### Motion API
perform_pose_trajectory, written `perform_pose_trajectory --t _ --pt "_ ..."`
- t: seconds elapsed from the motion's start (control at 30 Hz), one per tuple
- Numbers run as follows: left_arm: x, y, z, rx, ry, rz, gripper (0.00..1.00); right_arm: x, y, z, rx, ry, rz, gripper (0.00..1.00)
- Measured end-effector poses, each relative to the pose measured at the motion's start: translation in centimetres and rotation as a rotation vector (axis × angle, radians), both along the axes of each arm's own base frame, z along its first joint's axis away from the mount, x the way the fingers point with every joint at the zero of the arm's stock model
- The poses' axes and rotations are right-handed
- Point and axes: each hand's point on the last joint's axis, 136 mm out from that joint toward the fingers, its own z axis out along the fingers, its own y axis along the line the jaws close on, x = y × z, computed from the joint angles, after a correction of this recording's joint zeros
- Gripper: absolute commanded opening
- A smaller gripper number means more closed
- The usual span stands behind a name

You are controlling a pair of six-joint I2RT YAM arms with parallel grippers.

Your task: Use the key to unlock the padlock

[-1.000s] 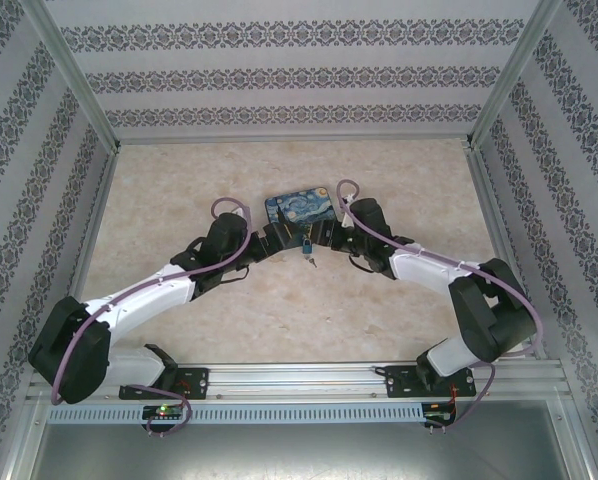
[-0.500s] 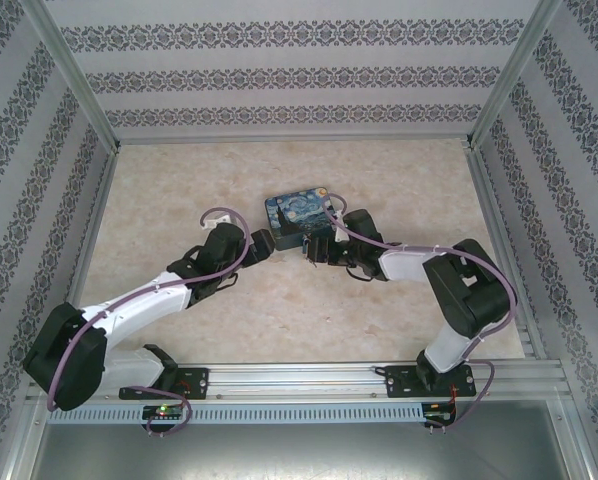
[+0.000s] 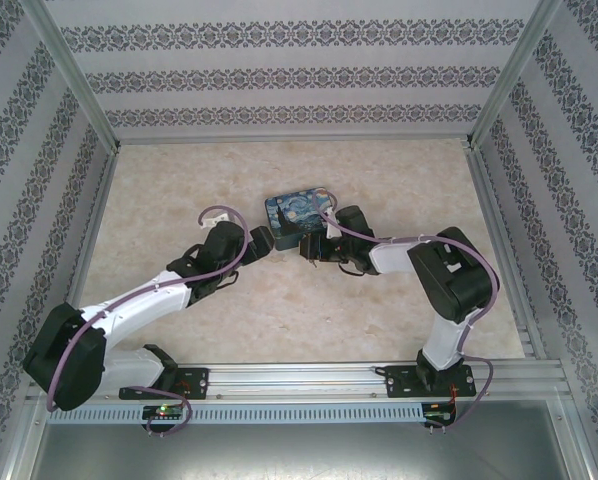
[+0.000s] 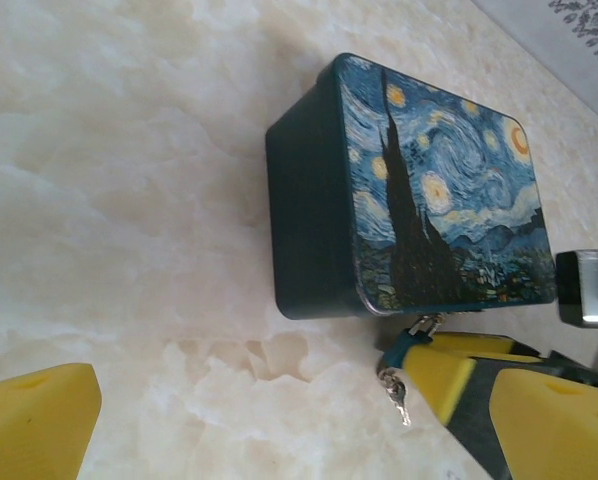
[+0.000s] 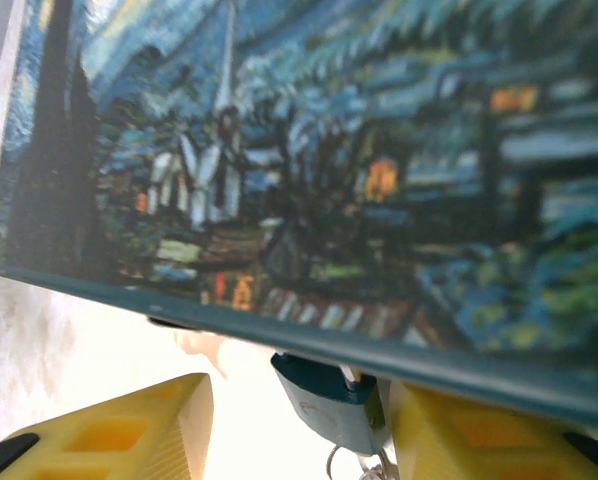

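Note:
The padlock (image 5: 331, 408) is small and teal-bodied, and it hangs from the front edge of the Starry Night box (image 5: 309, 150). It sits between the yellow fingers of my right gripper (image 5: 294, 440). It rests against the right-hand finger (image 5: 469, 440), and a clear gap separates it from the other, so that gripper is open. In the left wrist view the padlock (image 4: 409, 347) is beside the box corner. The key (image 4: 400, 403) dangles from a ring below it and lies on the table. My left gripper (image 4: 294, 430) is open just short of the box (image 4: 429, 190), holding nothing.
The painted box (image 3: 297, 210) lies mid-table with my left gripper (image 3: 264, 243) and right gripper (image 3: 309, 250) at its near side. Patterned walls and metal posts enclose the marble table (image 3: 179, 180). Purple cables loop over both arms.
The left gripper has drawn back to the left from the spot where both grippers met. The right arm has folded its elbow in, and its gripper has shifted left along the box front.

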Motion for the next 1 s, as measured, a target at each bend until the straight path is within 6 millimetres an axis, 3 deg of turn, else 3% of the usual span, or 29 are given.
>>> perform_pose_trajectory --t 0.43,0.7,1.0 --pt "-0.6 -1.8 -0.9 -0.065 0.074 -0.062 1.0 0.5 0.3 -0.1 0.016 -0.014 -0.006 0.36" --pt "-1.3 -1.6 -1.6 -0.088 0.142 -0.023 0.99 0.5 0.3 -0.1 0.027 -0.012 -0.016 0.32" --pt "-2.3 -0.1 -2.2 -0.093 0.206 0.072 1.0 0.3 1.1 0.0 0.044 -0.024 -0.01 0.43"
